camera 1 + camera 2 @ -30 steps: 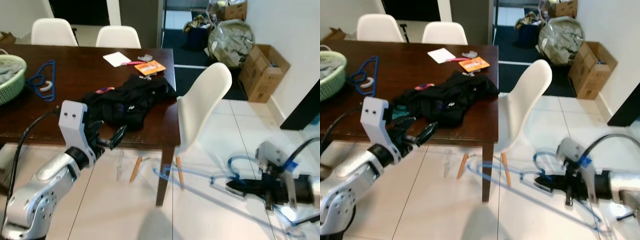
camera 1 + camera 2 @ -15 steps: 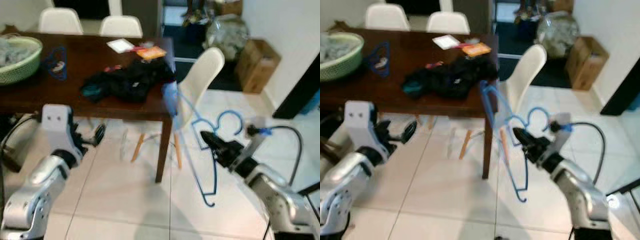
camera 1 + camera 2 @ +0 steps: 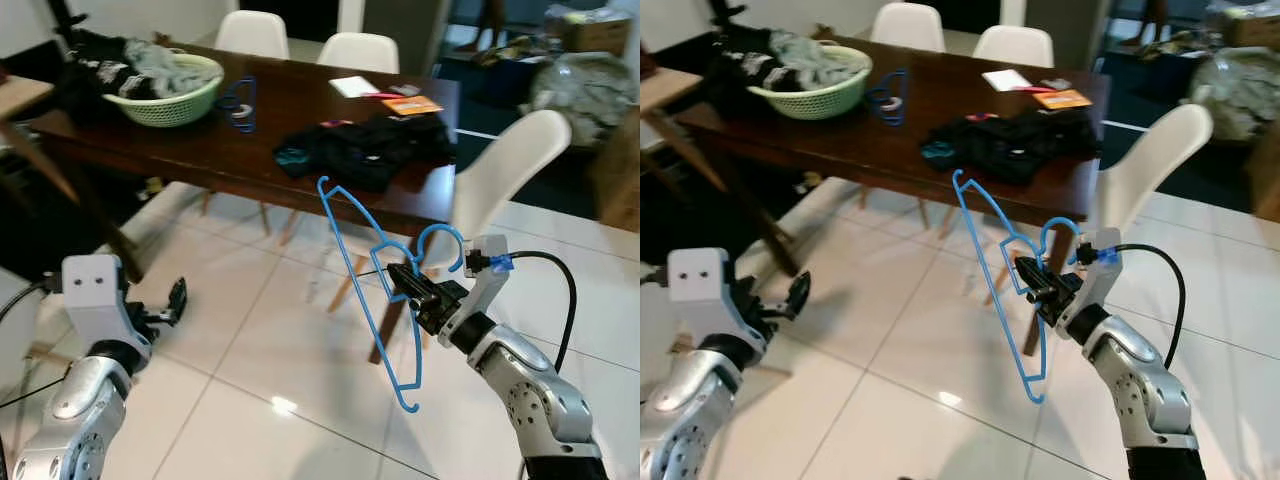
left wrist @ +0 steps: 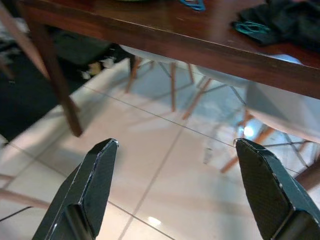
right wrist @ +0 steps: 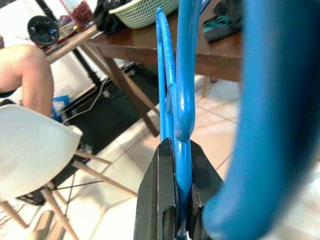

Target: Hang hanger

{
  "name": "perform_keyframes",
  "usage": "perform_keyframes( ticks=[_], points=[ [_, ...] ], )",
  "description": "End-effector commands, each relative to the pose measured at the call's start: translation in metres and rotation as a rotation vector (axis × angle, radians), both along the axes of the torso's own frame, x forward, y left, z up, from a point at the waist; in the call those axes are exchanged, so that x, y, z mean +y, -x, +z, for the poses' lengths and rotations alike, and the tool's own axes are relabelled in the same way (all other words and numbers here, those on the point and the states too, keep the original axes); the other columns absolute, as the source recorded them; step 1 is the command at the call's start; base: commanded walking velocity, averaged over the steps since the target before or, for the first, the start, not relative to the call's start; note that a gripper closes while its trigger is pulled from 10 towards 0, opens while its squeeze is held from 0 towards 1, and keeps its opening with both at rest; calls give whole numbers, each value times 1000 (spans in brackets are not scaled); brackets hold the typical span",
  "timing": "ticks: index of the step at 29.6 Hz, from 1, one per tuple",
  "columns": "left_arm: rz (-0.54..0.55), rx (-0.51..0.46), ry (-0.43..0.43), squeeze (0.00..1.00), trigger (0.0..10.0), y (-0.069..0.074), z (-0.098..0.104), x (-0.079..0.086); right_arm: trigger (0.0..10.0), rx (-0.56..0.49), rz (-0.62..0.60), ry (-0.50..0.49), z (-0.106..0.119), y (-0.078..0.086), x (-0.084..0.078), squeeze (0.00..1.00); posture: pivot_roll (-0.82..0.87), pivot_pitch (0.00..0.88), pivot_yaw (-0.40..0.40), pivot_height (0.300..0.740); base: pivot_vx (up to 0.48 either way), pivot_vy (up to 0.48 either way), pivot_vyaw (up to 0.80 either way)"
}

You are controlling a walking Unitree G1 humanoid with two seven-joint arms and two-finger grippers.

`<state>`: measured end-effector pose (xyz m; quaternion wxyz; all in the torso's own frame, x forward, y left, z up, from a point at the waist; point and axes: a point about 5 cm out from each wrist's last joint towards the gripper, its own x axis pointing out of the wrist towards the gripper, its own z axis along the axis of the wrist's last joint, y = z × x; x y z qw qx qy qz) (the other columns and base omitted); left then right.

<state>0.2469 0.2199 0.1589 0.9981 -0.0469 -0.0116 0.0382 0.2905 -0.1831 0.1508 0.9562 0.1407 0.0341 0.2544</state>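
From the head camera you've got the right gripper [image 3: 400, 277] pinched on the thin blue plastic hanger [image 3: 372, 275], holding it up in the air over the white tiled floor [image 3: 260, 340], just in front of the dark wooden dining table [image 3: 200, 150] where a black heap of clothes [image 3: 370, 150] lies. Your left wrist view has the left gripper [image 4: 175, 185] spread wide with nothing in it, high over the tiles near the table's edge. Right wrist view: the two black fingers [image 5: 165, 200] are clamped on the blue rod, with a pale green basket [image 5: 145, 12] on the table behind.
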Motion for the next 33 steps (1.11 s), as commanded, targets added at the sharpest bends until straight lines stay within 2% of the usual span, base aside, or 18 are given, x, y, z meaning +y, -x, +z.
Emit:
perform_keyframes(
  ticks=[1, 7, 25, 28, 33],
  points=[
    [0, 0, -5, 0, 10000, 0, -1, 0, 10000, -9, -10, -12, 1, -1, -1, 0, 26, 108, -14, 740, 0, 0, 794],
    [38, -82, -19, 0, 10000, -4, 12, 7, 10000, -3, -38, -50, 0, -4, -1, 0, 31, 100, -11, 740, 411, 0, 0],
    [35, -158, -30, 0, 10000, -10, 30, 7, 10000, -25, -27, -84, 1, -6, 1, 0, 38, 88, -12, 740, 480, 0, 0],
    [30, -188, -39, 0, 10000, -12, 39, 6, 10000, -55, 13, -76, 3, -3, 5, 0, 39, 83, -9, 740, 480, 0, 788],
    [28, -207, -42, 0, 10000, -14, 46, 7, 10000, -56, 6, -107, 4, -3, 3, 0, 39, 81, -10, 740, 474, 0, 783]
  ],
)
